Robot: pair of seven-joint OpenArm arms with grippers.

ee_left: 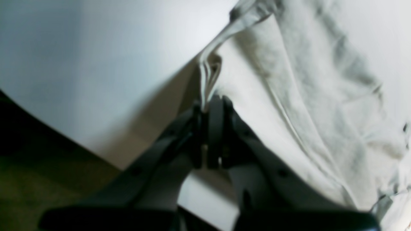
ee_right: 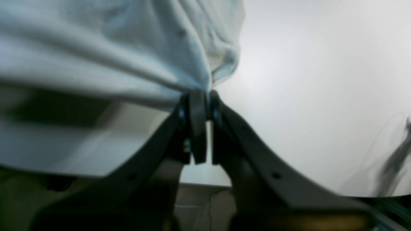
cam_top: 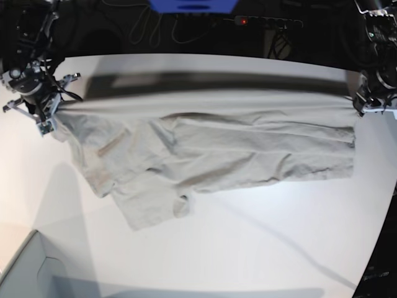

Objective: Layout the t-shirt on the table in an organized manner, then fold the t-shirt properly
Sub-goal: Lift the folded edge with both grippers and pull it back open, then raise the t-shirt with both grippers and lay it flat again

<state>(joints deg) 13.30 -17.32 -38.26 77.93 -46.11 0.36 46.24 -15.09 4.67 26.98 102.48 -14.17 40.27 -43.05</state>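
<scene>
T-shirt (cam_top: 211, 152) mid-frame over table (cam_top: 248, 248), left gripper (ee_left: 207, 107) & right gripper (ee_right: 204, 93) each clamped on its edge.

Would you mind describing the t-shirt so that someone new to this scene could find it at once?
Start from the big white table that fills the base view. Stretched across its far half, between the right gripper and the left gripper, hangs the t-shirt. It is the only cloth here: plain beige-grey, wrinkled, with no print.

The white bench (cam_top: 260, 248) carries the beige t-shirt (cam_top: 217, 155), stretched wide across it, and a pale box corner (cam_top: 25, 267).
</scene>
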